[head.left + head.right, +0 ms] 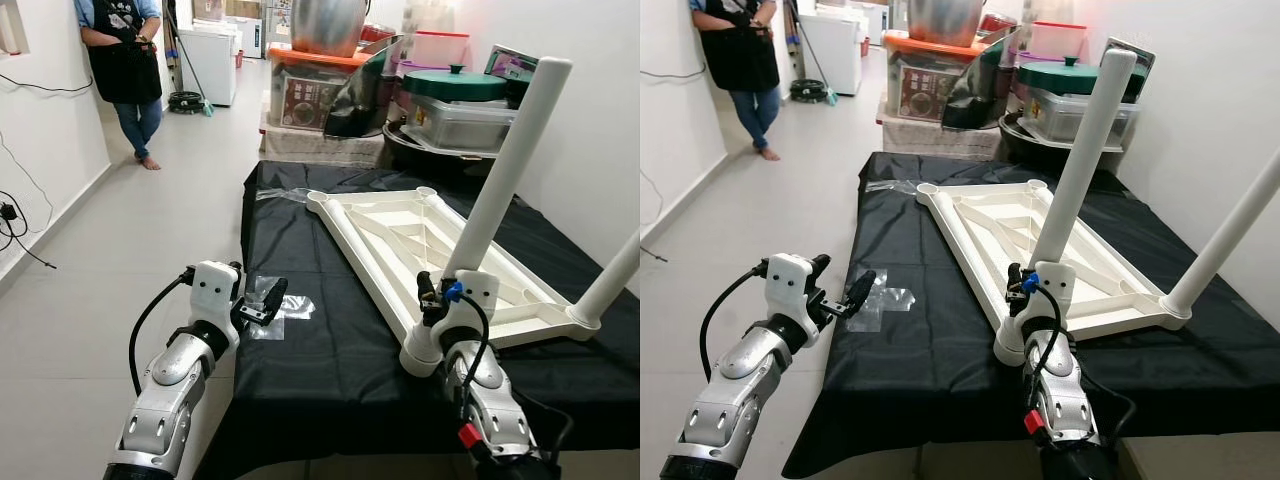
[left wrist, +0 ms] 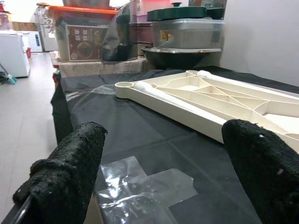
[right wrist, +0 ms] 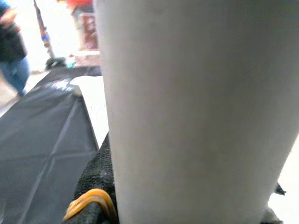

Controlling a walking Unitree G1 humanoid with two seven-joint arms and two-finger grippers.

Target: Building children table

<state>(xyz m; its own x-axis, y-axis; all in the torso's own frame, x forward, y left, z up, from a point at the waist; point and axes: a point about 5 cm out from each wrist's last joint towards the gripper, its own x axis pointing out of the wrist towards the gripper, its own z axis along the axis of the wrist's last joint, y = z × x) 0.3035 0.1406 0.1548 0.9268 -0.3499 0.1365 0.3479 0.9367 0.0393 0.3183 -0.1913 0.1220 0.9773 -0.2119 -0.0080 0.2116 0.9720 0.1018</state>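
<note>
Right gripper [image 1: 432, 300] clamped on upright leg [image 1: 505, 170] at tabletop [image 1: 400, 235] corner. Left gripper [image 1: 268, 297] wide open, empty, above clear tape [image 1: 285, 310] on black surface [image 1: 330, 350].

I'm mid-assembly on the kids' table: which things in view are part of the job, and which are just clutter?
Part of the job:
- upturned white tabletop
- near table leg, gripped by the right tool
- far table leg, standing in its corner socket
- left tool, open, holding nothing

Lying about:
- strips of clear tape on the black cloth
- stacked storage bins and pots
- person by the wall
</note>
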